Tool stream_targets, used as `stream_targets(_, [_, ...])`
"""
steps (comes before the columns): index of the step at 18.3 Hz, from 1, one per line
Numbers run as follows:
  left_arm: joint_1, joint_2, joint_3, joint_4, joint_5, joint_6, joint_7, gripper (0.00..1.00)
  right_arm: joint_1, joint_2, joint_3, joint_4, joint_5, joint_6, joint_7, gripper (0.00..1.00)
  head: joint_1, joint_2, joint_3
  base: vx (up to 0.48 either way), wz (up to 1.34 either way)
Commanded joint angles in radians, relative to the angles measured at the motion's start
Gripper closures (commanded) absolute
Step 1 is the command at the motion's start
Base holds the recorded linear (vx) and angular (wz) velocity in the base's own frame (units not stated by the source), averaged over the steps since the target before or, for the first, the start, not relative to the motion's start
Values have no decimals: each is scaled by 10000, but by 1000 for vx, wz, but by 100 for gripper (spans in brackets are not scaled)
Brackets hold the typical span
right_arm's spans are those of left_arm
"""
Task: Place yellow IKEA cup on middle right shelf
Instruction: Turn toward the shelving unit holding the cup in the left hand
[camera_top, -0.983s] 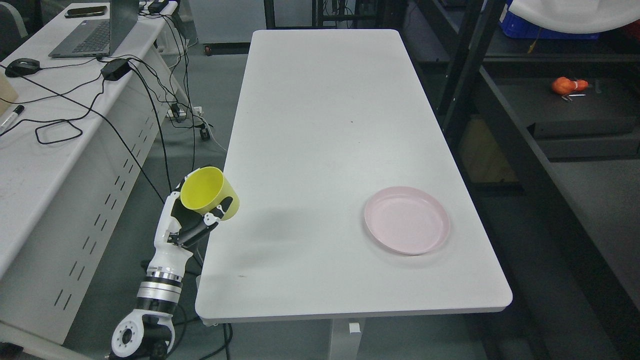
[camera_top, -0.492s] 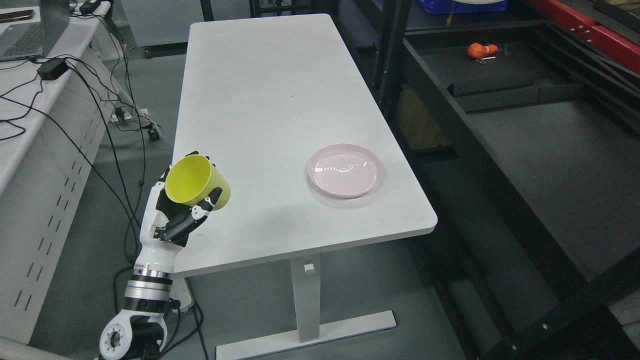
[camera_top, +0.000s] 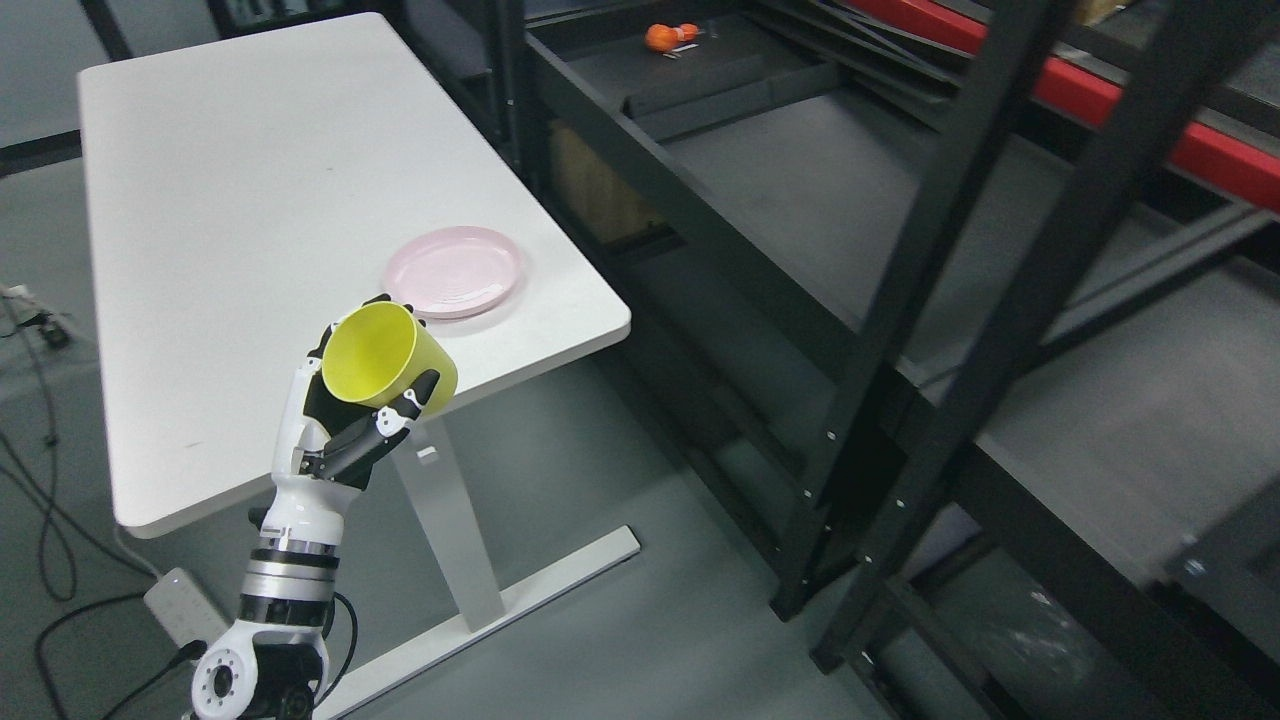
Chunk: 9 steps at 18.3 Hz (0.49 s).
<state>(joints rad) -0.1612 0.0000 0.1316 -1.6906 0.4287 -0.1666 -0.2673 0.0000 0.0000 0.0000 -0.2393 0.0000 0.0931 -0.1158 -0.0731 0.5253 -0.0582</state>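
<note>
Grey flooring is stretching under everything, with a white table (camera_top: 200, 200) on the left and a black shelving rack (camera_top: 900, 300) filling the right. Near the lower left, the robot's left hand (camera_top: 345, 425) is reaching up from its white and silver forearm, its dark fingers (camera_top: 400, 410) clenching around the yellow cup (camera_top: 390, 355). That cup is tilting in the grasp, its open mouth facing up and to the left, and it is hanging over the table's near edge without touching the top. No brand mark or lettering is showing on the cup from here. Just beyond it a pink plate (camera_top: 455, 270) is lying flat near the table's right edge. Farther right, the rack's dark shelf boards are running off into the distance, and a small orange object (camera_top: 660, 37) is sitting on the far shelf. A white power strip (camera_top: 180, 605) is lying on the floor by the arm's base.
</note>
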Motion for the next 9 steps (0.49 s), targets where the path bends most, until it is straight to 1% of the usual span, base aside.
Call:
stream_targets(1, [17,175,-12,-213,9,40,4,100,139,-175,169,0,-245,5,-7,1,0,0,0,-336,-800])
stream_targets(5, [17,175,-103,-213,-7,55,4,100,139,-175,169,0,-245,5,-7,1,0,0,0,-333,-939])
stream_targets(9, [17,175,-104,-213,-7,70,4,100,139,-175,169,0,-245,5,-7,1,0,-1,0,-284,-1187])
